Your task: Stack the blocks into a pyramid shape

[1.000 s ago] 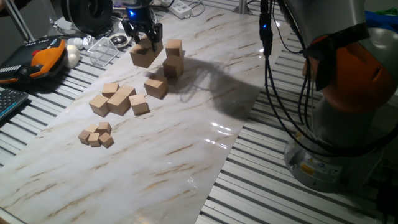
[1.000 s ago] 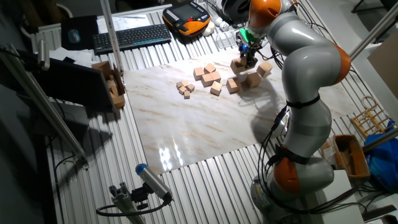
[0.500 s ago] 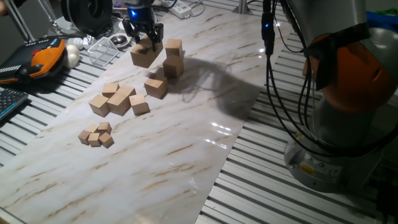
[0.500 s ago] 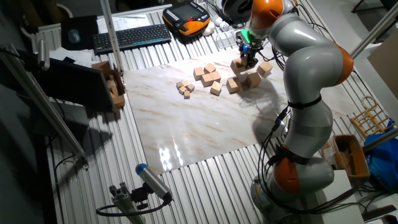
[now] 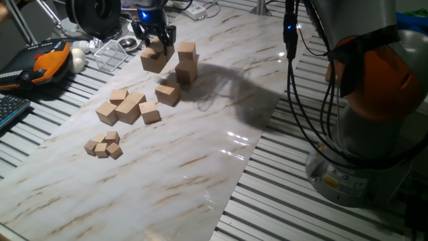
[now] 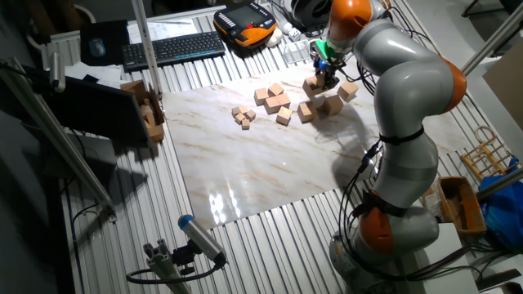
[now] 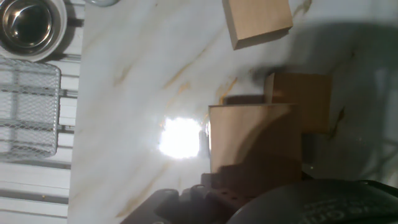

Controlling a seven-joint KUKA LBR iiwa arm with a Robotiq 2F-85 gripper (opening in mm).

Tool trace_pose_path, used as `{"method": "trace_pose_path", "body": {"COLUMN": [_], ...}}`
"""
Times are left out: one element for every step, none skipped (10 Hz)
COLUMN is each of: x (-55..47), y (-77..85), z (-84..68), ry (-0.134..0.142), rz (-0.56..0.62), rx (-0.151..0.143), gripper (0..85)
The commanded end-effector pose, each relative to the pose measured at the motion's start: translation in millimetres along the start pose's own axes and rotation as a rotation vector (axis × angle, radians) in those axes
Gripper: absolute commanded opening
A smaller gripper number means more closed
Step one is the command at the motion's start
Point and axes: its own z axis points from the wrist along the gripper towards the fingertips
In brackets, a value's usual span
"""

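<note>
The jaws [image 5: 154, 41] pinch a large wooden block [image 5: 154, 60] above the marble worktop [image 5: 200, 154] — just beside a two-block stack [image 5: 186, 61]. Another large block [image 5: 168, 93] lies nearer the smaller cubes [image 5: 124, 107]

Metal bowl [image 7: 26, 23] cut by frame edge, jaws blurred

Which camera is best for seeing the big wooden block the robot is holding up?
One fixed view is best: the large light-tan wooden cube hangs in the black gripper, clear of the marble board. The hand view shows just one of its faces, partly shadowed. The other fixed view shows it tiny.
</note>
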Motion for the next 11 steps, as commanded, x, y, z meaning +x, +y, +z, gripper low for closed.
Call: {"method": "trace_pose_path", "body": {"x": [0.0, 0.0, -1.5, -2.0, -4.0, -5.9, -5.2, -2.9, -1.1, 2.6, 2.1], "y": [0.1, 0.1, -2.4, -8.6, -16.5, -21.6, -26.2, -31.1, -37.4, -43.5, -47.1], "z": [0.2, 0.2, 1.1, 2.3, 3.4, 3.2, 1.8, 0.3, 0.7, 5.2, 8.9], "ry": [0.002, 0.001, -0.006, -0.012, 0.003, 0.014, 0.025, 0.030, 0.032, 0.016, 0.009], "rz": [0.006, 0.012, 0.017, 0.020, 0.028, 0.043, 0.056, 0.062, 0.062, 0.057, 0.051], "rx": [0.005, 0.010, 0.013, 0.016, 0.016, 0.018, 0.023, 0.026, 0.028, 0.023, 0.017], "gripper": [0.0, 0.0, 0.0, 0.0, 0.0, 0.0, 0.0, 0.0, 0.0, 0.0, 0.0]}}
